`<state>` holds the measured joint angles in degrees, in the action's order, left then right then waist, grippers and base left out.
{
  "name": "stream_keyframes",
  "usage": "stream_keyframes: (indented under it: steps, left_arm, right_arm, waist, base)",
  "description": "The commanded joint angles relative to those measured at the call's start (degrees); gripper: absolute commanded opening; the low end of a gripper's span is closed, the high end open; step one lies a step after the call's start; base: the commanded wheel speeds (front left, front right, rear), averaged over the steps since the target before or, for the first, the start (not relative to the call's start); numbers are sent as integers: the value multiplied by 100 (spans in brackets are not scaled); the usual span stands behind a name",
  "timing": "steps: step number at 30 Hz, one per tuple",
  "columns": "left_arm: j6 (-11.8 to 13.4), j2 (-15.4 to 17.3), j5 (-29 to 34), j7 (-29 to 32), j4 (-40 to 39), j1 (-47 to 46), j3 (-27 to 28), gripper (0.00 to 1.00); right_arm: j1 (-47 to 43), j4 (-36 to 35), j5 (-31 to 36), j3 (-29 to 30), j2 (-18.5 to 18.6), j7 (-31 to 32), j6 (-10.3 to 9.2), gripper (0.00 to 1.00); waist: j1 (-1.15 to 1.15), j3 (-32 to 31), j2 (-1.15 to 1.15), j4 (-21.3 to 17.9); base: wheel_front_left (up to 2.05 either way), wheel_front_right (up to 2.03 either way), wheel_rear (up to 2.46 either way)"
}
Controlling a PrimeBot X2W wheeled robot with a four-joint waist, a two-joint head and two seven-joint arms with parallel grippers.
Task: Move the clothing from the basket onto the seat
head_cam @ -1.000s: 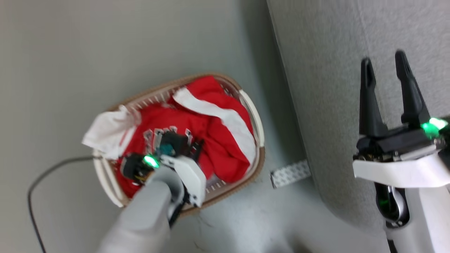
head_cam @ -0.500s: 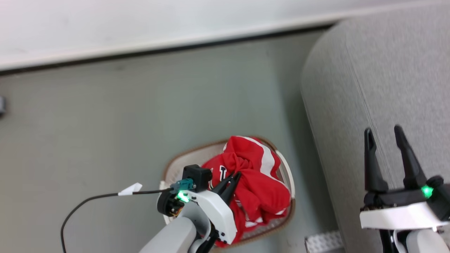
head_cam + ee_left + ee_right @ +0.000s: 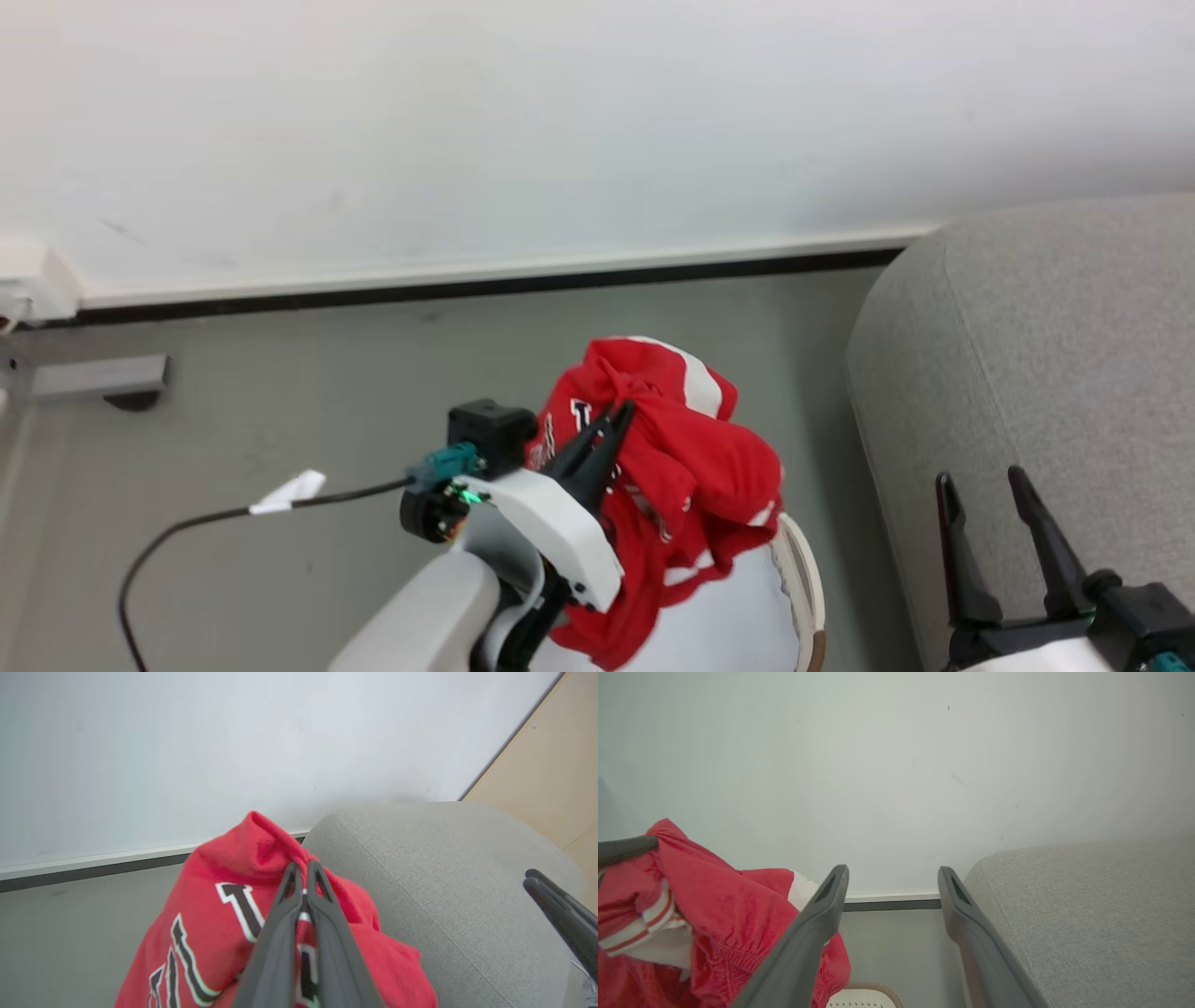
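My left gripper is shut on a bunch of red clothing with white stripes and black-and-white lettering, held up above the basket. In the left wrist view the closed fingertips pinch a fold of the clothing, which hangs below them. The white inside, a cream handle and a bit of brown rim of the basket show under the cloth. The grey seat stands to the right. My right gripper is open and empty in front of the seat; between its fingers are wall and floor.
A white wall with a dark baseboard runs behind the grey floor. A black cable with a white tag trails left from my left wrist. A grey bracket sits by the wall at far left.
My left gripper has risen from inside the basket, lifting the red clothing clear of it. The head camera has tilted up to the wall. The right gripper stays open.
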<state>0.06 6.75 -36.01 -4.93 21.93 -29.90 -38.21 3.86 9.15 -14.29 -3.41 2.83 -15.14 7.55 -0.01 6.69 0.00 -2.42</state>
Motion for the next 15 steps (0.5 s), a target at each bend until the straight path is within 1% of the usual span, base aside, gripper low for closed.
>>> stream_keyframes:
  steps: [1,6,10,15]
  left_arm:
    - [14,49,-37,13,-77,40,26,0]
    - [156,261,-89,193,-583,-9,177,0]
    - [235,345,-218,339,-926,-73,300,0]
    - [333,474,-320,478,-1256,-169,470,0]
  right_arm:
    - [-92,16,-7,-6,14,-2,-12,100]
    - [-282,112,-12,-92,14,-2,-12,100]
    - [-449,137,0,-188,13,-2,-12,100]
    - [-482,85,31,-450,171,-2,-12,100]
  waist:
    - [1,-113,0,25]
    - [1,-405,0,-43]
    - [1,-641,0,-98]
    - [1,-779,0,-212]
  base:
    - [0,0,0]
    - [0,0,0]
    - [0,0,0]
    - [0,0,0]
